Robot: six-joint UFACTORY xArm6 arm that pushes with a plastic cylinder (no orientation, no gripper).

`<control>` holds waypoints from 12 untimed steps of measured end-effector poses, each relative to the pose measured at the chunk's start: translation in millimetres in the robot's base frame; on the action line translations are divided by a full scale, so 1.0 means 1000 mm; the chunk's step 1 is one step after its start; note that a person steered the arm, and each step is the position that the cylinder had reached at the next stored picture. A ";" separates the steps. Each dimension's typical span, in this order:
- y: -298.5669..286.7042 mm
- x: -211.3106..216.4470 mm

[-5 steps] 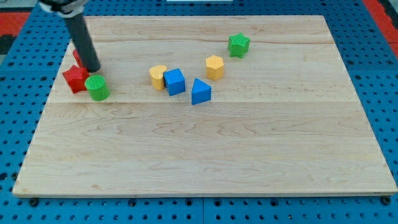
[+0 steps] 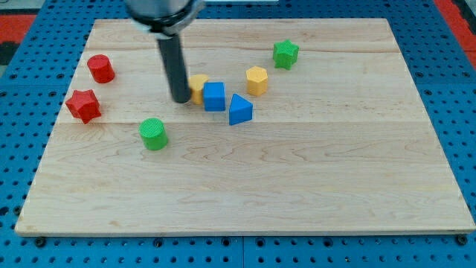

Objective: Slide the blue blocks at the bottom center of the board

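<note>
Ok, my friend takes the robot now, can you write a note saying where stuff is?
My tip sits at the view's left of the yellow block, which is next to the blue cube. The blue triangular block lies just right of the cube. Both blues are in the upper middle of the board, not at the bottom center. Done: nothing yet. Left: slide both blues toward the view's bottom.

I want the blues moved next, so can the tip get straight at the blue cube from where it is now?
Probably not directly. My tip sits at the view's left of the yellow block, which lies between it and the blue cube. Going round above the cube looks free, with the blue triangle on its right.
</note>
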State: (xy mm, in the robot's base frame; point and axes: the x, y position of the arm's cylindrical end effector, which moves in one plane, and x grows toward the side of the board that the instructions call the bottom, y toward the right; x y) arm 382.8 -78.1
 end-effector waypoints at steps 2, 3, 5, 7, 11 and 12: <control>0.105 0.037; 0.150 0.098; 0.125 0.058; 0.052 0.128; 0.060 0.131; 0.092 0.060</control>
State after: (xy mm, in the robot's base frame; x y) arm 442.6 13.7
